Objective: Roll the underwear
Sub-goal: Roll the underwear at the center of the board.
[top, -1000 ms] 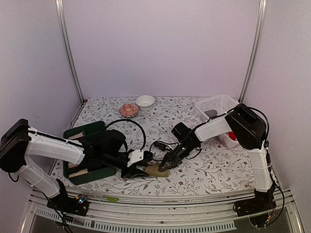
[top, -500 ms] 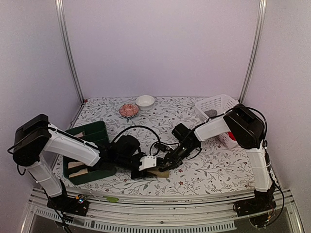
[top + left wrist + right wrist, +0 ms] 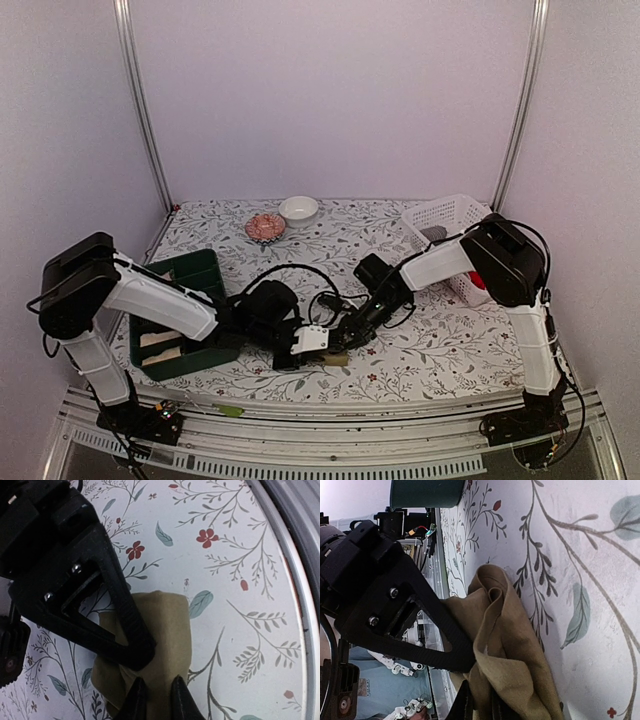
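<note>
— What is differing from a second ago?

— The left arm is stretching further right. Its black upper joint, which was out by the left wall, is now sitting closer in, beside the green bin (image 3: pixel 190 265). The left gripper (image 3: pixel 318 349) is lying right up against the right gripper (image 3: pixel 343 341). The right arm is hardly shifting.

— And the cloth?

— The khaki underwear (image 3: pixel 167 625) is lying bunched on the flowered table (image 3: pixel 440 340), near its front edge, between the two grippers. From above, less of it is showing than before: only a tan sliver is peeking out under the fingers.

— How are the arms posing?

— Both are reaching low over the table. The left forearm is running rightward, and the right forearm is slanting down and leftward from its raised elbow by the white basket (image 3: pixel 440 215). The tips are meeting head-on.

— Are they gripping?

— Yes. In the left wrist view the left fingers are pinching a fold of the cloth, jaws almost together. In the right wrist view the right fingers are likewise nipping the crumpled tan cloth, with the other gripper's black finger lying across it.
</note>
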Robot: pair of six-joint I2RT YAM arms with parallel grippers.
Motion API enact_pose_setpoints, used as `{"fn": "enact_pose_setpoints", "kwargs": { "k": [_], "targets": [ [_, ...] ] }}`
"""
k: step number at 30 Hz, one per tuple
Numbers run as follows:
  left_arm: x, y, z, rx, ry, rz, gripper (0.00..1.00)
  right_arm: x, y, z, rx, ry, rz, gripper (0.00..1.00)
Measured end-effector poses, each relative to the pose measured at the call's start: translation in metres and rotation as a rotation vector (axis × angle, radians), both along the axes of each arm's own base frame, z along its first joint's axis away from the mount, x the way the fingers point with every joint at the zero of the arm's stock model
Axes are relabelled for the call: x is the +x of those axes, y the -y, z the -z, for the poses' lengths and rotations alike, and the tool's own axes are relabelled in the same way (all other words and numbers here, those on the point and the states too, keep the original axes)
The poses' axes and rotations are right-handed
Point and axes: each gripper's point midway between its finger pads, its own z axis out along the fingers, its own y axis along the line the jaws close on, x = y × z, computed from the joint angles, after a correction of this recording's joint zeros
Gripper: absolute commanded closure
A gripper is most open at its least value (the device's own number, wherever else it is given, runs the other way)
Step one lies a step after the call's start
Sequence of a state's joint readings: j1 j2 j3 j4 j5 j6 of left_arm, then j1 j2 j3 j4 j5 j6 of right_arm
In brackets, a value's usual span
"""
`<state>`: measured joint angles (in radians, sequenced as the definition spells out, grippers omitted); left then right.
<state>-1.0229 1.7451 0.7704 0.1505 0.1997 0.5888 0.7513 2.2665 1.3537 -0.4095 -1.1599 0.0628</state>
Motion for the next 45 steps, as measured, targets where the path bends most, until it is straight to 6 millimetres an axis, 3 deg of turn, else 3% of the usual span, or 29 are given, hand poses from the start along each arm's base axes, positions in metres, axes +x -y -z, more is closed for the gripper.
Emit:
{"fn": "enact_pose_setpoints", "kwargs": {
  "k": [7, 17, 22, 29, 34, 41, 45],
  "targets": [
    [0.001, 0.008, -0.001, 0.025, -0.033, 0.016, 1.00, 0.005, 0.011, -0.002, -0.016, 0.095, 0.029, 0.63],
    [0.000, 0.021, -0.001, 0.049, -0.248, 0.041, 1.00, 0.019, 0.063, -0.036, -0.008, 0.428, 0.230, 0.57],
    [0.002, 0.023, 0.002, 0.047, -0.404, 0.034, 1.00, 0.013, 0.077, -0.050, 0.004, 0.582, 0.275, 0.54],
    [0.006, 0.027, 0.005, 0.041, -0.604, 0.046, 1.00, -0.003, 0.068, -0.063, 0.035, 0.788, 0.203, 0.51],
    [0.008, 0.027, 0.006, 0.045, -0.681, 0.046, 1.00, -0.018, 0.052, -0.052, 0.025, 0.883, 0.090, 0.51],
    [0.009, 0.027, 0.006, 0.051, -0.737, 0.045, 1.00, -0.013, 0.024, -0.040, 0.004, 1.008, -0.028, 0.50],
    [0.009, 0.027, 0.006, 0.049, -0.740, 0.045, 1.00, -0.008, 0.018, -0.034, -0.015, 1.067, -0.076, 0.53]
  ]
}}
